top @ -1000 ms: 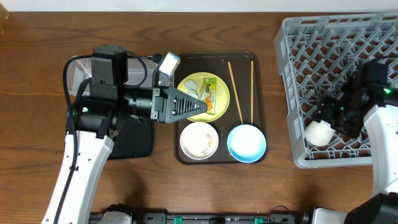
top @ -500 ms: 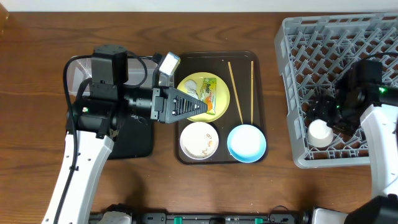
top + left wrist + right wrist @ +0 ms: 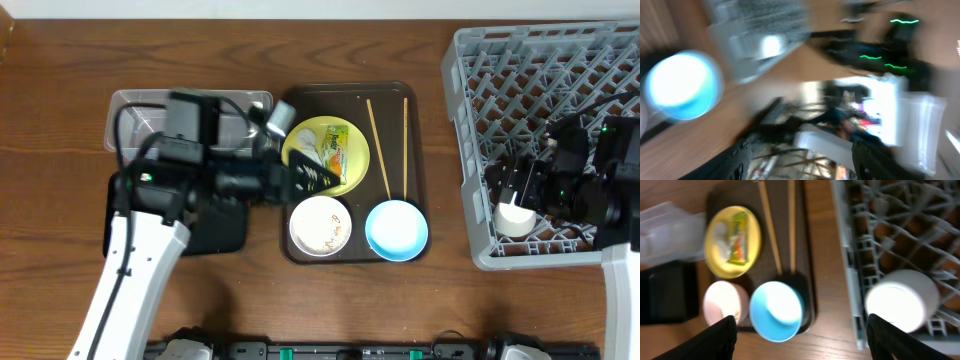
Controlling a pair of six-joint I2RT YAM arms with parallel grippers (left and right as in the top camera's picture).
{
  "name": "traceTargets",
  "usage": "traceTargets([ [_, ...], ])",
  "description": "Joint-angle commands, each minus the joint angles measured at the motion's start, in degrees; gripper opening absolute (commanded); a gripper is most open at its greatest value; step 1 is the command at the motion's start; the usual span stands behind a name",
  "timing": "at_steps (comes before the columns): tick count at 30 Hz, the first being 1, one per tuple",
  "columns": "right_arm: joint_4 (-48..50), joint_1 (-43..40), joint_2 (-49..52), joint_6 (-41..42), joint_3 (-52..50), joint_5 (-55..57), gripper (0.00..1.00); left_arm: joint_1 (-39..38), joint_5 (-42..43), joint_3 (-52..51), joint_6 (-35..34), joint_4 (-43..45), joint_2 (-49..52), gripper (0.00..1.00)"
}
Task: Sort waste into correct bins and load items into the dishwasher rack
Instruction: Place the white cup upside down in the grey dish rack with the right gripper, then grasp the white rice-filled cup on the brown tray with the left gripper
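Observation:
The pale-yellow plate (image 3: 345, 135) on the brown tray holds the yellow-green wrapper (image 3: 336, 152) and a white scrap (image 3: 308, 148). My left gripper (image 3: 335, 174) hovers open over the plate's near-left edge; its wrist view is badly blurred. The white bowl (image 3: 320, 225), light-blue bowl (image 3: 397, 229) and chopsticks (image 3: 378, 145) lie on the same tray. The small white cup (image 3: 513, 216) stands in the grey rack (image 3: 530, 70) at its front left. My right gripper (image 3: 512, 188) is open and empty just above the cup. The right wrist view shows the cup (image 3: 902, 300), blue bowl (image 3: 777, 311) and plate (image 3: 732, 240).
The clear tub (image 3: 140, 105) lies at the far left, with the black tray (image 3: 215, 235) in front of it, partly under my left arm. The brown serving tray (image 3: 300, 100) sits mid-table. The rack's wall (image 3: 847, 275) stands between the tray and the cup.
My right gripper has let go of the white cup, which now stands in the rack, and drawn back. My left gripper has moved lower over the plate.

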Motion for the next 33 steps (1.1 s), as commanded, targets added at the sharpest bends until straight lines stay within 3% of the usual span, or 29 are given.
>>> traceTargets([
  [1, -0.04, 0.59, -2.03, -3.10, 0.79, -6.14, 0.82, -7.34, -33.99, 0.37, 1.03, -4.15, -0.04, 0.67],
  [5, -0.09, 0.59, -2.43, -2.08, 0.79, -7.23, 0.82, -18.53, -58.95, 0.31, -2.38, -4.02, 1.55, 0.66],
  [8, -0.11, 0.59, -2.38, -1.64, 0.79, -7.63, 0.82, -25.03, -64.65, 0.31, -3.72, -0.85, 5.20, 0.66],
  [16, -1.55, 0.59, -2.38, -1.53, 0.79, -7.65, 0.82, -29.40, -65.99, 0.31, -16.11, 4.70, 20.13, 0.57],
  [26, -2.69, 0.59, -2.38, -1.55, 0.79, -7.63, 0.82, -29.40, -62.51, 0.31, -20.57, 9.70, 30.51, 0.55],
  [33, -2.71, 0.59, -2.38, -1.55, 0.79, -7.63, 0.82, -29.42, -60.57, 0.31, -20.55, 10.29, 33.70, 0.35],
])
